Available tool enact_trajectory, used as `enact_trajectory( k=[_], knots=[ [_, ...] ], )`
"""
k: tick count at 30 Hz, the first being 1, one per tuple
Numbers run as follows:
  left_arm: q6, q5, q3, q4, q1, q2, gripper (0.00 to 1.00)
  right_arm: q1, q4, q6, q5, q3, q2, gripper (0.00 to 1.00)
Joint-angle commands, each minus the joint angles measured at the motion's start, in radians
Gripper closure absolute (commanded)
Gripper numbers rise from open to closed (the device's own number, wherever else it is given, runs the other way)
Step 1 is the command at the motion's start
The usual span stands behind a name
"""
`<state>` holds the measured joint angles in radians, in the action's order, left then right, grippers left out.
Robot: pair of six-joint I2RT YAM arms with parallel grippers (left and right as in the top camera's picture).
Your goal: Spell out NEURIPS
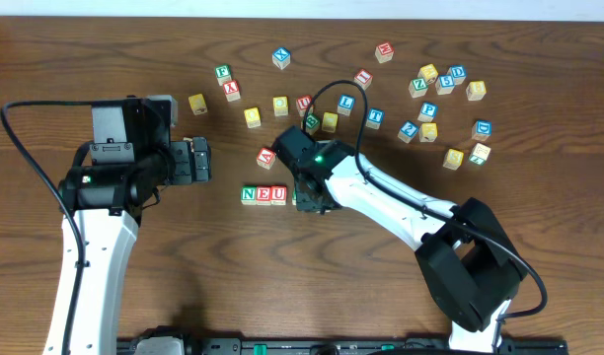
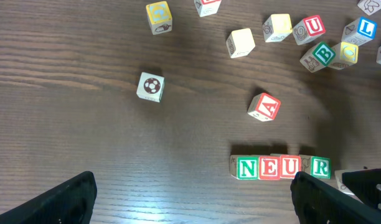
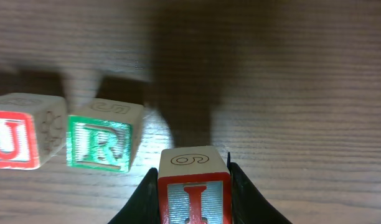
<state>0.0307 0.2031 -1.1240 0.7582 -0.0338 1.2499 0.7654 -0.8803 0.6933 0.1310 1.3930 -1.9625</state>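
The right end effector (image 3: pixel 193 193) grips the red I block (image 3: pixel 195 202) just beside the green R block (image 3: pixel 100 144), so the word continues. The left end effector (image 1: pixel 199 161) hangs released.

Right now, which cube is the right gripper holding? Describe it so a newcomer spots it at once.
Start at the row of cubes reading NEUR near the middle of the table. Just beyond its green R, the right gripper is shut on one more cube. That I cube shows a red I in a red frame, and it alone sits between black fingers.
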Motion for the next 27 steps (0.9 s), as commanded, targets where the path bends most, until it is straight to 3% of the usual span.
enact_trajectory(
  k=[1,27],
  knots=[
    [0.010,-0.006,-0.023,0.001,-0.005,-0.002,0.02,0.013,0.040,0.017,0.031,-0.030,-0.001,0.99],
    [0.010,-0.006,-0.023,0.001,-0.005,-0.002,0.02,0.068,0.164,0.025,0.050,-0.068,-0.001,0.97]
  ],
)
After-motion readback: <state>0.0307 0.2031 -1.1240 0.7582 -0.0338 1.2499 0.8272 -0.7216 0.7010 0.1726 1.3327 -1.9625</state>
